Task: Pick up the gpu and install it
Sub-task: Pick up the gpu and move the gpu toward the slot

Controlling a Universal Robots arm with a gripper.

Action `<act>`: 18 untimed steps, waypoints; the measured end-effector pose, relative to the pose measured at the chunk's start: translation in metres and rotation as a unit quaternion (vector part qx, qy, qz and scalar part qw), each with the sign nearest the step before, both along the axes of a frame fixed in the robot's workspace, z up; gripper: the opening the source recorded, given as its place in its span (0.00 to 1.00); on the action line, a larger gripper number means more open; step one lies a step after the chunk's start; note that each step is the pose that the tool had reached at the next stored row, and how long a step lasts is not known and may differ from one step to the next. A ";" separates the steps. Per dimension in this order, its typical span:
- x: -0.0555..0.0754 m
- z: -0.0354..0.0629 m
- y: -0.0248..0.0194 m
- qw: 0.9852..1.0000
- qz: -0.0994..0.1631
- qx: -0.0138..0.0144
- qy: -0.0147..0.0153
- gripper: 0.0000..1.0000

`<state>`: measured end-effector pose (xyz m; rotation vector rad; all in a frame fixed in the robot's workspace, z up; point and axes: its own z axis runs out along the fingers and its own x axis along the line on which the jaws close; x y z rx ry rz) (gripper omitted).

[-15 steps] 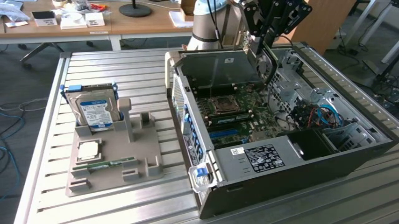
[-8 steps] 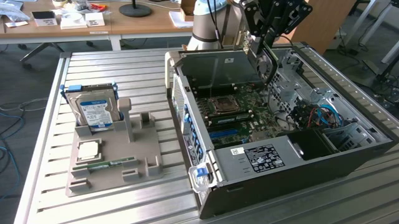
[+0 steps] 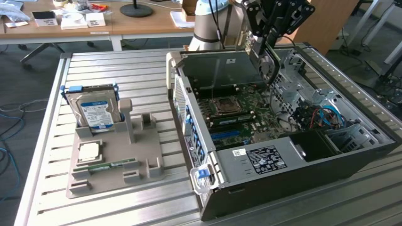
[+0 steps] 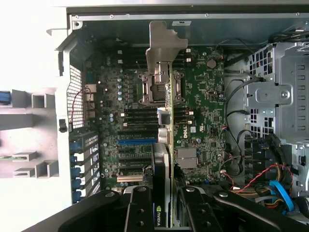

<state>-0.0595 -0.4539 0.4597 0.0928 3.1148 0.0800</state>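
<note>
My gripper hangs over the back of the open computer case, shut on the gpu, which hangs edge-down into the case above the motherboard. In the wrist view the gpu appears edge-on: a thin green board with a black cooler on one face and a silver end bracket at the far end. The gripper clamps it between black fingers. The card lies in line over the motherboard, beside the CPU socket and near a blue slot.
On the slatted table, at the exterior view's left, a grey holder carries an upright hard drive, a CPU and a memory stick. Inside the case are a metal drive cage and loose cables. A wooden desk stands behind.
</note>
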 end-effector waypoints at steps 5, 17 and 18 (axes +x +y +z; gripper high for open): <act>0.003 0.0000 0.0000 1.000 0.000 0.000 0.000 0.27; 0.021 0.0000 0.0000 1.000 0.000 0.000 0.000 0.27; 0.023 0.0000 0.0000 1.000 0.000 0.000 0.000 0.27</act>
